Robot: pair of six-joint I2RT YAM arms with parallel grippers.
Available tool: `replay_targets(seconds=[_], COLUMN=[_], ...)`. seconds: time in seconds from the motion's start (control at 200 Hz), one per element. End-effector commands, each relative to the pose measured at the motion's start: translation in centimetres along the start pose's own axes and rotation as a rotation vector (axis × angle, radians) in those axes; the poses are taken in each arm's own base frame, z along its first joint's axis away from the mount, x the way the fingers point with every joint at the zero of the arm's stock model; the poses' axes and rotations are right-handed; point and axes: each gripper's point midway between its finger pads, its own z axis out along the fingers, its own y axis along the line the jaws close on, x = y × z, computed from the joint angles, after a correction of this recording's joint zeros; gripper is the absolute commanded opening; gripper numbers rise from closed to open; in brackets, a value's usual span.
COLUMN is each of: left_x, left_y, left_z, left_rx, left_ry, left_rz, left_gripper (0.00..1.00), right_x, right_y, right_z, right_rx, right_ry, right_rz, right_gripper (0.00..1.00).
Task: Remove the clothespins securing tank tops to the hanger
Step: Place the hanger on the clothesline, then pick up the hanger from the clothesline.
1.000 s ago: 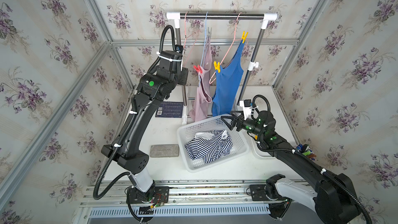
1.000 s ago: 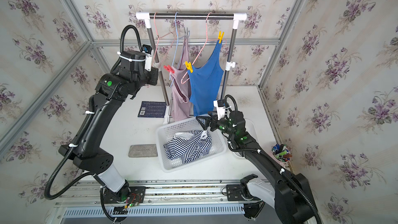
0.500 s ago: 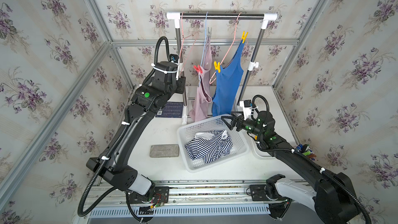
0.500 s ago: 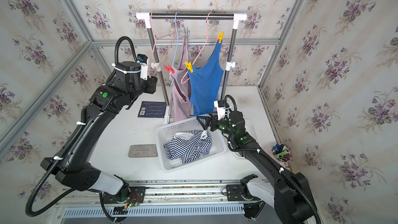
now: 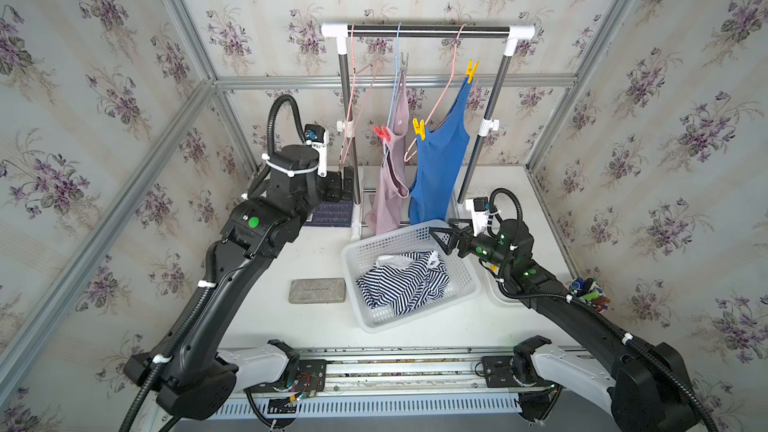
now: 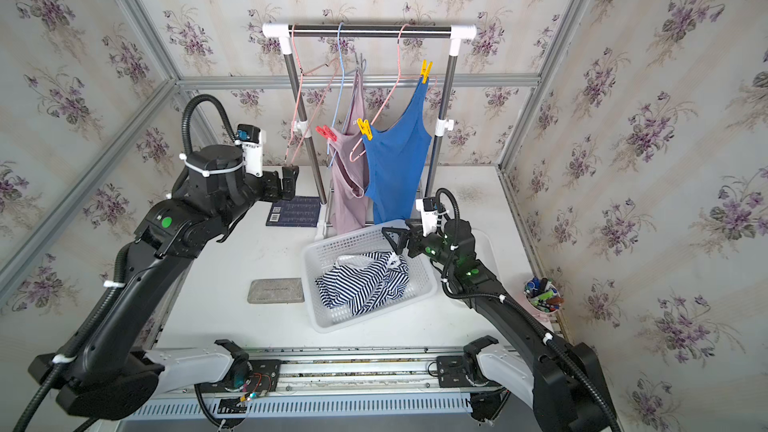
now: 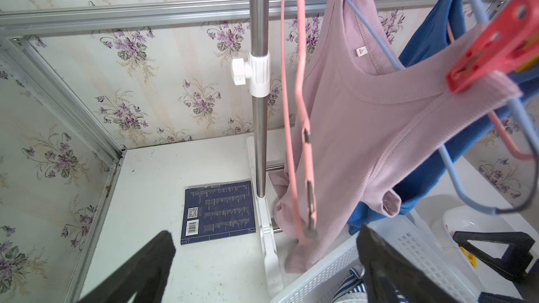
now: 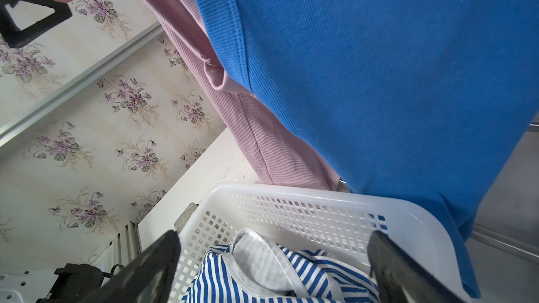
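Observation:
On the rail hang a mauve tank top (image 5: 392, 184) and a blue tank top (image 5: 438, 168). A red clothespin (image 5: 381, 133) (image 7: 495, 45) pins the mauve strap to a blue hanger. Two yellow clothespins (image 5: 419, 128) (image 5: 471, 71) pin the blue top to a pink hanger. A grey clip (image 5: 403, 61) sits at the mauve top's upper strap. The striped tank top (image 5: 405, 284) lies in the white basket (image 5: 465, 284). My left gripper (image 5: 345, 187) (image 7: 267, 257) is open and empty, at about mid-height beside the rack's left post. My right gripper (image 5: 440, 238) (image 8: 272, 266) is open and empty over the basket's far corner.
An empty pink hanger (image 5: 353, 89) hangs at the rail's left end. A dark blue book (image 5: 332, 214) lies by the rack's post (image 5: 353, 160). A grey block (image 5: 318, 290) lies left of the basket. A white tray (image 5: 505, 297) and a pen cup (image 5: 588, 290) stand at the right.
My left arm has drawn back a little by the rack's left post, and its gripper has gone from shut to open. The right arm has not moved.

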Motion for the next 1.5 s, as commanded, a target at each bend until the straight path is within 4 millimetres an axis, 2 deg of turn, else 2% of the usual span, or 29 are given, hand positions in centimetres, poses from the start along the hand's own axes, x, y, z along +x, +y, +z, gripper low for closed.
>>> replay_targets(seconds=[0.0,0.065,0.145,0.32,0.455,0.659,0.884,1.064,1.279,1.494], left_x=[-2.1,-2.4,-2.7,-3.2,-3.4,-3.4,-3.9,-4.4,-4.4,-4.2], left_y=[0.4,0.7,0.1,-3.9,-6.0,-8.0,-11.3,-12.4,-12.2,-11.4], left_z=[-1.9,-3.3,-5.1,-8.2,-8.8,-7.1,-4.8,-2.8,-0.4,1.1], left_rx=[0.013,0.028,0.099,0.353,0.447,0.456,0.461,0.431,0.332,0.248], left_ry=[-0.124,-0.168,-0.212,-0.25,-0.244,-0.203,-0.164,-0.144,-0.124,-0.118], left_rz=[-0.064,-0.079,-0.072,-0.03,-0.013,0.015,0.059,0.067,0.079,0.094], left_gripper=[0.99,0.99,0.99,0.99,0.99,0.99,0.99,0.99,0.98,0.97], right_x=[-0.1,-0.2,-0.5,-1.1,-1.4,-1.9,-2.1,-2.2,-2.5,-2.9], right_y=[-0.1,0.0,0.0,-0.3,0.0,0.4,0.5,0.7,0.4,-0.2], right_z=[0.0,0.0,-0.1,-0.2,0.1,0.1,0.2,0.2,0.1,0.0], right_rx=[0.004,0.004,0.01,0.029,0.009,-0.012,-0.017,-0.027,-0.007,0.037], right_ry=[-0.004,-0.007,-0.02,-0.038,-0.039,-0.05,-0.053,-0.056,-0.06,-0.077], right_rz=[-0.008,-0.009,-0.012,-0.002,0.008,0.009,0.003,-0.006,-0.026,-0.044], right_gripper=[1.0,1.0,1.0,1.0,1.0,1.0,1.0,1.0,1.0,1.0])
